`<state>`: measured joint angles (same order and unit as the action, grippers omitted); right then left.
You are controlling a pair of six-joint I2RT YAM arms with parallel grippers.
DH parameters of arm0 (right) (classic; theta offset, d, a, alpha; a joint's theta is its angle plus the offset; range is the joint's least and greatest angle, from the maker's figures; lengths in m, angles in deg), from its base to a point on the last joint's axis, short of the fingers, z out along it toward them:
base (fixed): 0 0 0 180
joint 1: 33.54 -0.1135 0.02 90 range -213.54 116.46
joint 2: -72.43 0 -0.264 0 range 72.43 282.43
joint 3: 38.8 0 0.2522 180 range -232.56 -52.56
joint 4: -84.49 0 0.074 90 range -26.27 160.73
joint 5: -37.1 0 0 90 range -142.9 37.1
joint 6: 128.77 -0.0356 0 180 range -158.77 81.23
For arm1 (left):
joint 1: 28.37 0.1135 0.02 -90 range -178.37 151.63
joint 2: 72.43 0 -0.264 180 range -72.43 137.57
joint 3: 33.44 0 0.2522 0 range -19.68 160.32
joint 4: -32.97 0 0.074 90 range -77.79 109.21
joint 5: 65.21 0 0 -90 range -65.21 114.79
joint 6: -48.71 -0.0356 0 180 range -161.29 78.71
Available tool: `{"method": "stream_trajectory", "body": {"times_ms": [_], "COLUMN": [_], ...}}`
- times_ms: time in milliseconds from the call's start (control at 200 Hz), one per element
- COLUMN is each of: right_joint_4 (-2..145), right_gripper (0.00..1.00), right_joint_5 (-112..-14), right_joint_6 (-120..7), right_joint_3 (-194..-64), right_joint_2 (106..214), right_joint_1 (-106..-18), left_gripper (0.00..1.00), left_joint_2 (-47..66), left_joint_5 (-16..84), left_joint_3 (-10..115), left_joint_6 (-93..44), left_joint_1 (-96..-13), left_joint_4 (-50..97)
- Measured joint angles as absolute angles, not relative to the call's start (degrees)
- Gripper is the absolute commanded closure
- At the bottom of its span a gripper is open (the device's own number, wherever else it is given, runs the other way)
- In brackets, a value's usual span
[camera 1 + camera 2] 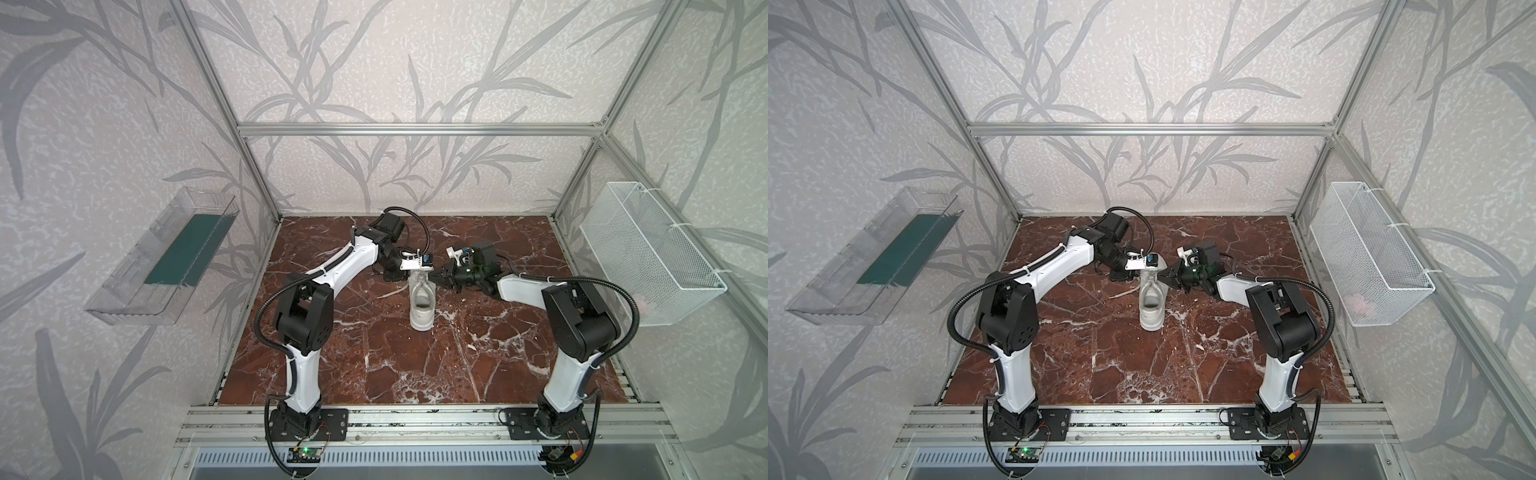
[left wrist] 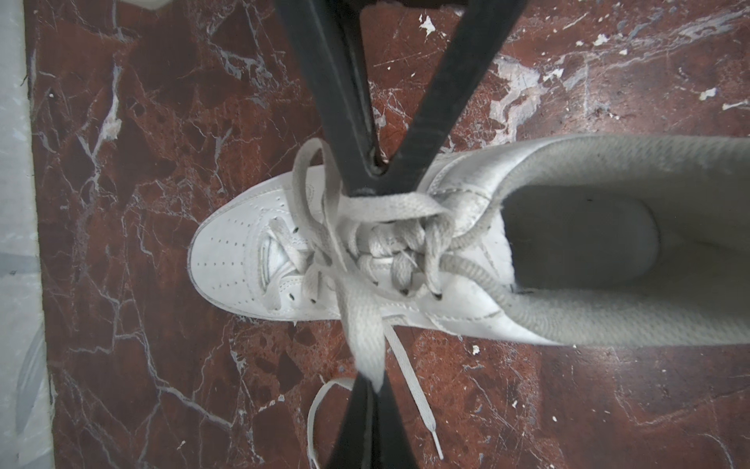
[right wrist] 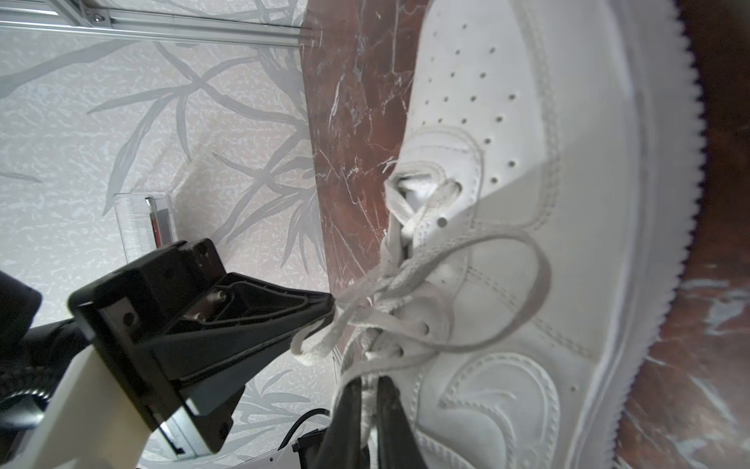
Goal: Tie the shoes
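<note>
- The shoe (image 1: 422, 305) stands on its sole in the middle of the desk (image 1: 374, 365), toe toward the back wall and heel toward the arm bases.
- The left hand (image 3: 330, 306) is pinched together on a fold of the laces (image 2: 361, 337) just above the tongue. The right hand (image 2: 375, 178) is closed on another strand from the opposite side.
- To me the shoe looks light, with a firm upper and nothing pinning it down. A hard sideways tug on the laces could drag or tip it.
- The laces are flat, soft and floppy, so a loop will collapse unless it is kept taut. I'd grip across the flat width, close to the crossing rather than out at the tips.
- In both top views the hands and wrist cameras cover the lacing, so the crossing is unreadable there.
- Close up the strands tangle, and I cannot tell whether a knot has set.
- One free end (image 2: 410, 381) trails on the desk; the other end I cannot find.
</note>
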<state>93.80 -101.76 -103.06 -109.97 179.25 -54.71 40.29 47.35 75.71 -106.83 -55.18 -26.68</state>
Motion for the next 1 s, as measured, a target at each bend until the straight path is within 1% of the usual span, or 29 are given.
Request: {"method": "stream_trajectory", "body": {"times_ms": [410,1000], "right_joint_4": [102.06,108.47], "right_gripper": [0.88,0.82], "right_joint_5": [-102.75,-103.84], "right_joint_6": [-108.55,-112.42], "right_joint_3": [-108.24,-107.54], "right_joint_2": [181.18,182.66], "right_joint_1": [-54.91,-55.32], "left_gripper": [1.0,1.0], "left_joint_2": [40.21,40.21], "left_joint_5": [47.38,46.5], "left_joint_3": [75.06,75.06], "left_joint_6": [-106.68,-106.72], "left_joint_1": [-56.16,-57.5], "left_joint_4": [-26.7,-27.21]}}
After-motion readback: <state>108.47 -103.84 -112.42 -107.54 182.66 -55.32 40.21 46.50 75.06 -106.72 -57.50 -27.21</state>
